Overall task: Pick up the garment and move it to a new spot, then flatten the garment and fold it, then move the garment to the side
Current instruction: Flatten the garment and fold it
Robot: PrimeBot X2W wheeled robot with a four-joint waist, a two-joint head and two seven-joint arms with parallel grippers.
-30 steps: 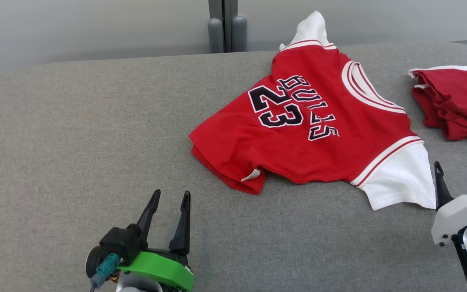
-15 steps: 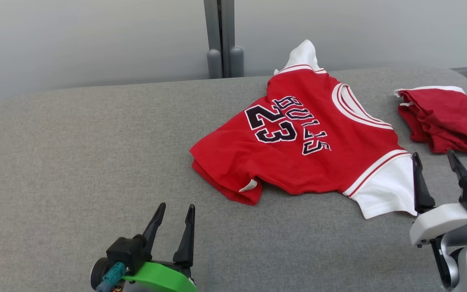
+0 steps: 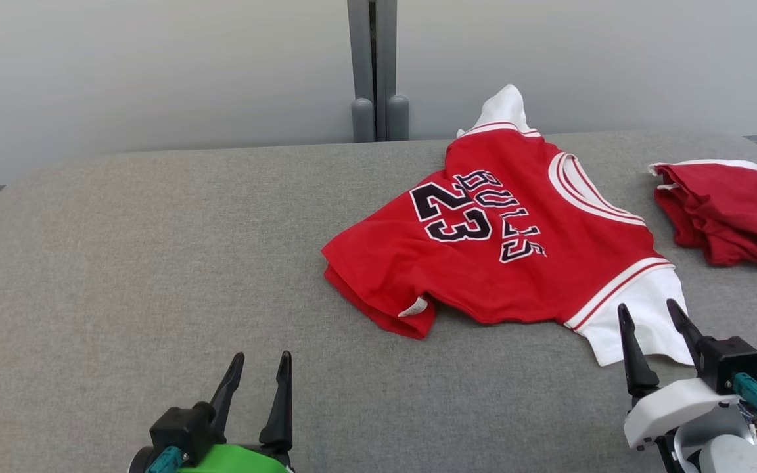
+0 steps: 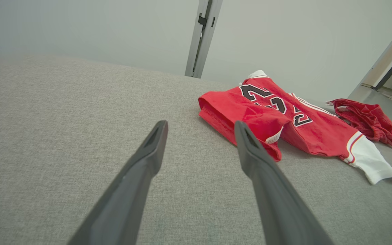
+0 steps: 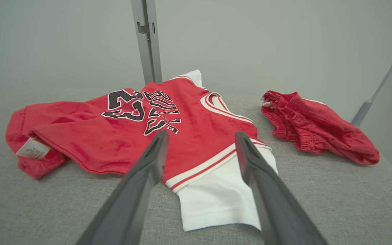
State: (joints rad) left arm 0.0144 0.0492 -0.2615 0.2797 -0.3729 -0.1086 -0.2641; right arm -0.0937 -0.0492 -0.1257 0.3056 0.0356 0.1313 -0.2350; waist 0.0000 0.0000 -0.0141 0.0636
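The garment (image 3: pixel 503 256) is a red jersey with "BULLS 23" lettering and white sleeves, lying spread but rumpled on the grey table (image 3: pixel 155 263), right of centre. Its bottom hem is folded under, with a white label showing. My right gripper (image 3: pixel 646 307) is open just in front of the near white sleeve (image 3: pixel 641 315), holding nothing. In the right wrist view the right gripper (image 5: pixel 200 134) points over that sleeve (image 5: pixel 216 197) of the jersey (image 5: pixel 114 136). My left gripper (image 3: pixel 261 358) stands open and empty at the near edge, well short of the hem. In the left wrist view it (image 4: pixel 200 125) points towards the jersey (image 4: pixel 284 115).
A second red piece of clothing (image 3: pixel 727 210) lies bunched at the table's far right, also seen in the right wrist view (image 5: pixel 318 126). A grey post (image 3: pixel 378 66) and a pale wall stand behind the table. The table's left half is bare grey fabric.
The head view has shifted, so the jersey sits lower in the picture. My right gripper has moved left, from beside the white sleeve to in front of it. The left gripper has moved slightly away from the jersey.
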